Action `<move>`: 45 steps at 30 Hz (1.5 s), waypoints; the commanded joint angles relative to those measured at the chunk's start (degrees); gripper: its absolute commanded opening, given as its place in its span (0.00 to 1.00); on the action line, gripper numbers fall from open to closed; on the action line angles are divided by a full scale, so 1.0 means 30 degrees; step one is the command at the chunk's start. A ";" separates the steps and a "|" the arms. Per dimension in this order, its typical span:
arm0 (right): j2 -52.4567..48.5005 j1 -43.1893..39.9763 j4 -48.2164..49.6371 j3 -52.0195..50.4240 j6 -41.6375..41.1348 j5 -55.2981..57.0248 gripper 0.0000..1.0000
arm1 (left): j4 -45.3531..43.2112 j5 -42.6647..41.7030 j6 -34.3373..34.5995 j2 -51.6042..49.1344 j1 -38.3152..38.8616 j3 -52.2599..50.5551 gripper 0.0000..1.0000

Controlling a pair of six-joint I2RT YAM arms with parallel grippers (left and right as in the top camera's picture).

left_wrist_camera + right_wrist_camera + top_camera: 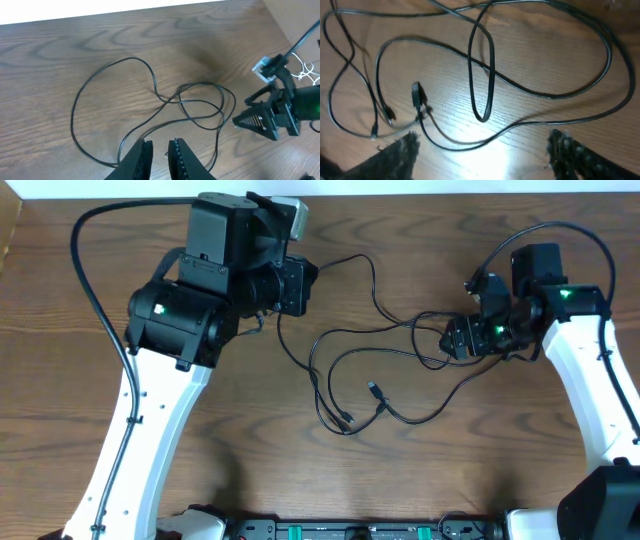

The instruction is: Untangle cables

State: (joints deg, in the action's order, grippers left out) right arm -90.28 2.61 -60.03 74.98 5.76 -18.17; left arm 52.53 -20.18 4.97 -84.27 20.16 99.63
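Thin black cables (350, 365) lie in loose crossing loops on the wooden table between the arms, with small plug ends (372, 388) near the middle. My left gripper (303, 282) hovers at the tangle's upper left. In the left wrist view its gripper (160, 157) is shut to a thin slit. A black cable (75, 115) curves down beside its left finger, and it is not pinched. My right gripper (448, 340) is at the tangle's right side. In the right wrist view this gripper (485, 155) is open, and a cable (485, 140) runs across the table between the fingers, untouched.
The table's far edge (150, 10) runs close behind the left arm. The right arm's gripper (272, 117) shows at the right of the left wrist view. Thick black arm cables (90, 290) arc over the left side. A dark rail (350, 530) lines the near edge.
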 commanded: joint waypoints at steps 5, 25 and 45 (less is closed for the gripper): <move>0.0080 0.0168 0.1435 -0.1756 -0.1268 -0.0058 0.71 | 0.0044 -0.0102 -0.0211 0.0240 0.0277 0.0262 0.17; -0.1916 0.2543 0.4962 -0.4291 -0.2834 -0.0036 0.27 | 0.0044 -0.0539 -0.0080 0.1129 0.0270 0.0262 0.17; -0.1945 0.2397 0.3774 0.5348 -0.3118 -0.0262 0.02 | 0.0051 -0.0525 -0.0087 0.1486 0.0270 0.0240 0.22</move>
State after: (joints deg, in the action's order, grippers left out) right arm -97.45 9.98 -47.40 83.09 -3.05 -18.76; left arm 52.53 -21.10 4.64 -80.44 20.80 99.63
